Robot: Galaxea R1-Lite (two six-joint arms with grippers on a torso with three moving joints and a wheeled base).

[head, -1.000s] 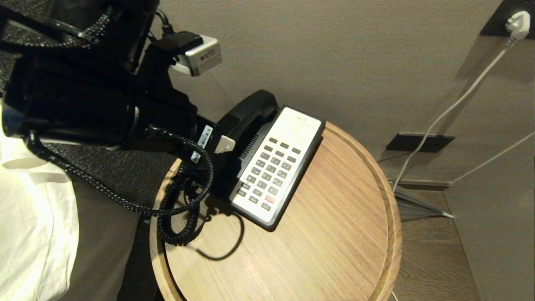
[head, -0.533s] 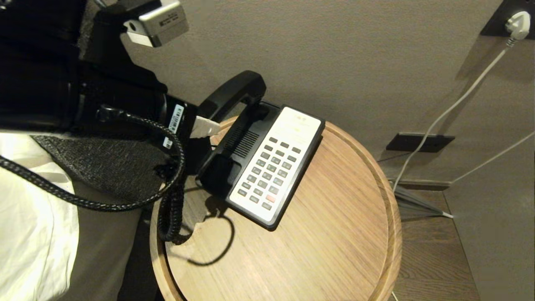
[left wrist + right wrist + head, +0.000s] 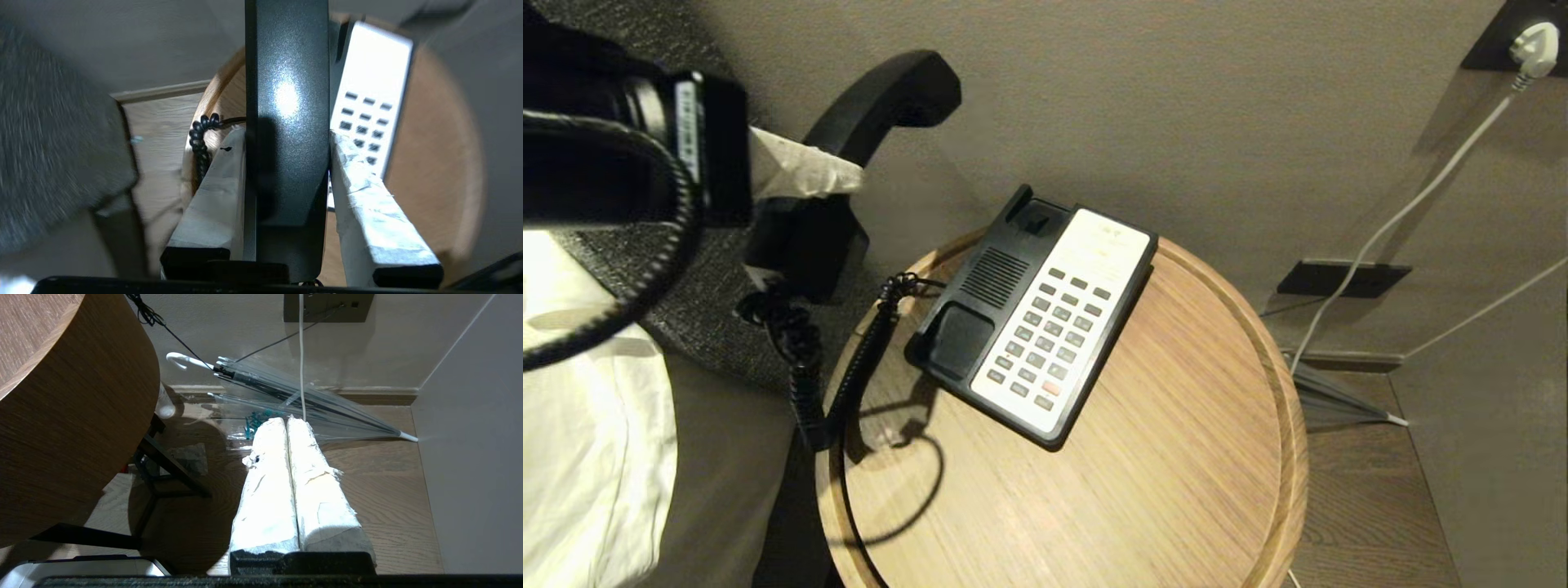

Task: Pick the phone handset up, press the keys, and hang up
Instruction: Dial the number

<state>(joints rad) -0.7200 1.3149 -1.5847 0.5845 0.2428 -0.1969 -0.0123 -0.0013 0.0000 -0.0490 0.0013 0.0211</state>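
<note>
Since a second ago the left gripper [image 3: 805, 175] has carried the phone handset [image 3: 866, 122] off its cradle, up and left of the round table [image 3: 1176, 490], fingers clamped on its middle. Keep it there, well clear of the phone base [image 3: 1033, 327]; the coiled cord [image 3: 800, 359] still hangs slack. The right gripper [image 3: 288, 457], fingers pressed together and empty, hangs low beside the table; use it for the keys [image 3: 1054, 335].

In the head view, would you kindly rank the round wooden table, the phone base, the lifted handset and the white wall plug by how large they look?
1. Round wooden table.
2. Phone base.
3. Phone handset, held by the left gripper; it sits nearer the camera and is partly hidden, so its place below the base is uncertain.
4. White wall plug.
</note>
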